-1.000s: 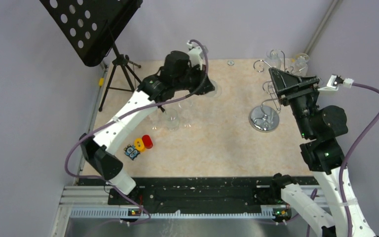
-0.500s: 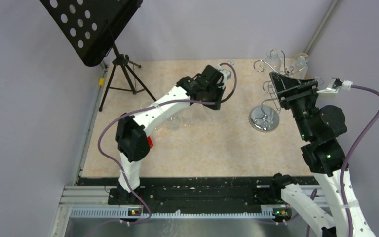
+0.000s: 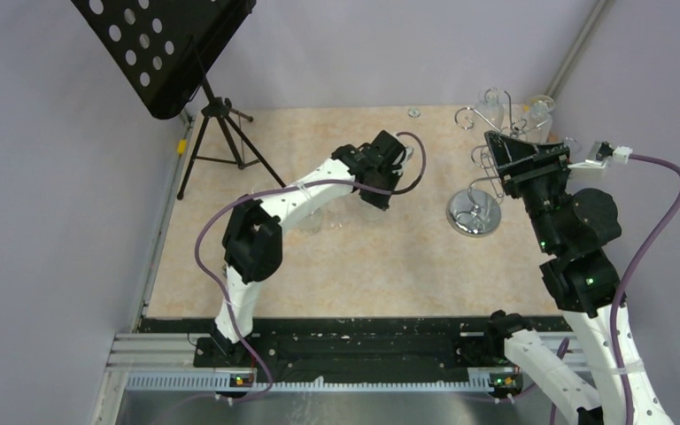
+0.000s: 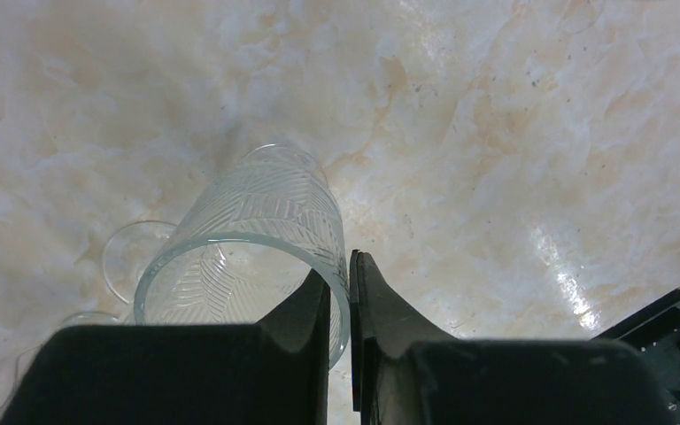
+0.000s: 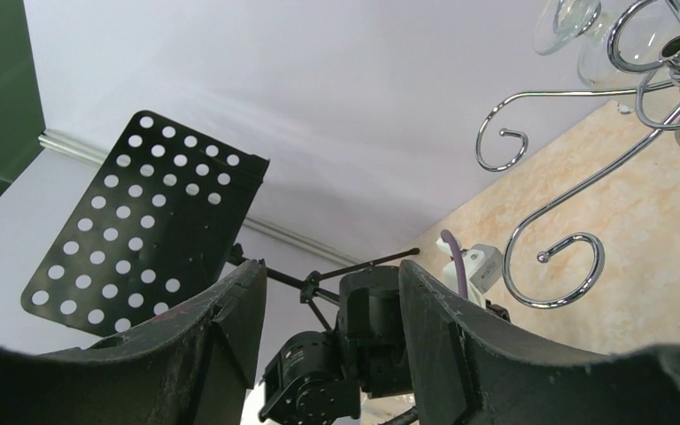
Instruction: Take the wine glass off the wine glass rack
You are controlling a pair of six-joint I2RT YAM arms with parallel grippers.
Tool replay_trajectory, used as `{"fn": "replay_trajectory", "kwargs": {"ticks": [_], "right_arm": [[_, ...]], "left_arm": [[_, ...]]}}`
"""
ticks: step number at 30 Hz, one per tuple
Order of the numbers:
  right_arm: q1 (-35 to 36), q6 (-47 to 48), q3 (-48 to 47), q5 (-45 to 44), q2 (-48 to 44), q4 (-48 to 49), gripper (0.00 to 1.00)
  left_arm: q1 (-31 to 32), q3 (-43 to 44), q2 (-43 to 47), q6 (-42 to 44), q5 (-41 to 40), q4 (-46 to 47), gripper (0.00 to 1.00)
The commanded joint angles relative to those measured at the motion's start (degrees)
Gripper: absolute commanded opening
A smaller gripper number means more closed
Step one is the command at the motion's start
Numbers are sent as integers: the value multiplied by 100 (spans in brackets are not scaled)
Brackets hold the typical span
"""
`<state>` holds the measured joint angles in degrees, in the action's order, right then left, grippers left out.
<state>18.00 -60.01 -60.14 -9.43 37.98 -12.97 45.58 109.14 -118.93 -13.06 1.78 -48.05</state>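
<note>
The chrome wine glass rack (image 3: 475, 213) stands at the back right, with its curled arms (image 5: 676, 51) at the top right of the right wrist view. Clear wine glasses (image 3: 492, 104) hang from its far arms, and one bowl (image 5: 565, 25) shows at the top edge. My right gripper (image 3: 498, 146) hovers open beside the rack's near arms, with nothing between its fingers (image 5: 329, 266). My left gripper (image 4: 341, 274) is shut on the rim wall of a clear patterned glass (image 4: 257, 221) near the table's middle (image 3: 374, 202). The glass is tilted; whether it touches the table I cannot tell.
A black perforated music stand (image 3: 164, 53) on a tripod (image 3: 219, 133) fills the back left corner. Other clear glasses (image 3: 308, 220) stand on the marbled table under the left arm. A small round disc (image 3: 414, 112) lies by the back wall. Grey walls close both sides.
The left arm has come down near the table's middle with the patterned glass pinched in its jaws. The right gripper's jaws narrowed a little; that arm barely moved.
</note>
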Motion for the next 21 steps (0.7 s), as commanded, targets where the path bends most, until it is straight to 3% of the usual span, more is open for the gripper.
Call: {"fn": "replay_trajectory", "kwargs": {"ticks": [1, 6, 14, 21], "right_arm": [[36, 59, -260, -77, -54, 94, 57], [36, -15, -243, -53, -54, 94, 57], [36, -3, -276, -190, -69, -99, 57], [29, 183, -554, -196, 73, -227, 57]], "left_arm": [[6, -124, 80, 145, -125, 238, 2], [6, -114, 3, 155, -116, 200, 11], [9, -104, 151, 228, -91, 153, 39], [3, -30, 619, 301, 146, 175, 53]]}}
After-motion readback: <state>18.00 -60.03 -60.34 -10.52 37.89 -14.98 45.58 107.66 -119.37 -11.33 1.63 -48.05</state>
